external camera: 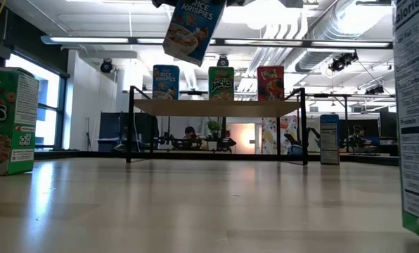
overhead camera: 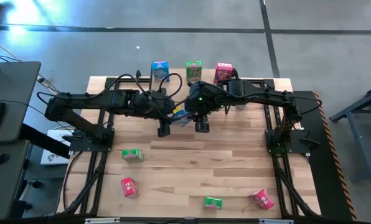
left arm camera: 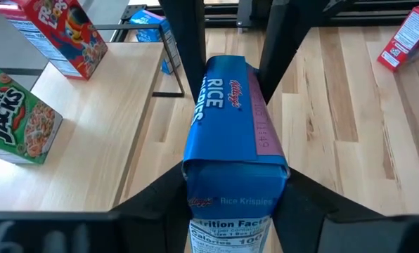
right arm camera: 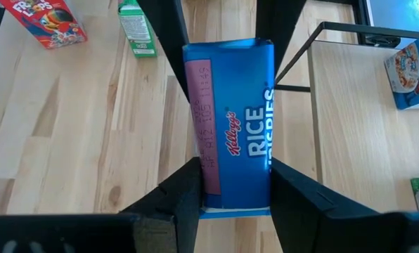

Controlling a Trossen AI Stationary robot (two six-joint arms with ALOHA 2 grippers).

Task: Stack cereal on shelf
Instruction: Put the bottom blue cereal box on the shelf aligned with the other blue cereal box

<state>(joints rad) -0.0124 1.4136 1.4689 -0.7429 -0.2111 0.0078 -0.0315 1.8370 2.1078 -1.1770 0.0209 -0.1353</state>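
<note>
A blue Rice Krispies cereal box [overhead camera: 182, 117] hangs in the air over the table's middle, just before the shelf [overhead camera: 254, 81]. Both grippers are shut on it: my left gripper [left arm camera: 234, 193] on one end, my right gripper [right arm camera: 230, 191] on the other. In the low view the blue box [external camera: 192, 28] sits tilted, high above the table. On the shelf top stand a blue box [overhead camera: 159, 68], a green box [overhead camera: 193, 68] and a red box [overhead camera: 223, 71], upright on their bases. My left gripper pinches the blue box near one end [left arm camera: 230, 172] between its two fingers [left arm camera: 160, 204], one on each opposite side. It comes slanting down from the table's left, fingers lying along the box. The box is lifted clear. My right gripper pinches the opposite end [right arm camera: 227, 176] of the same box between its fingers [right arm camera: 294, 190], coming steeply down from the table's right. The box is clear of the table and spans the two grippers.
On the table's near half lie a green box [overhead camera: 132, 154], a red box [overhead camera: 128, 186], a second green box [overhead camera: 213, 202] and a pink box [overhead camera: 261, 199]. Another blue box [external camera: 329, 149] stands on the table by the shelf's legs. Bare tabletop [overhead camera: 235, 155] lies between.
</note>
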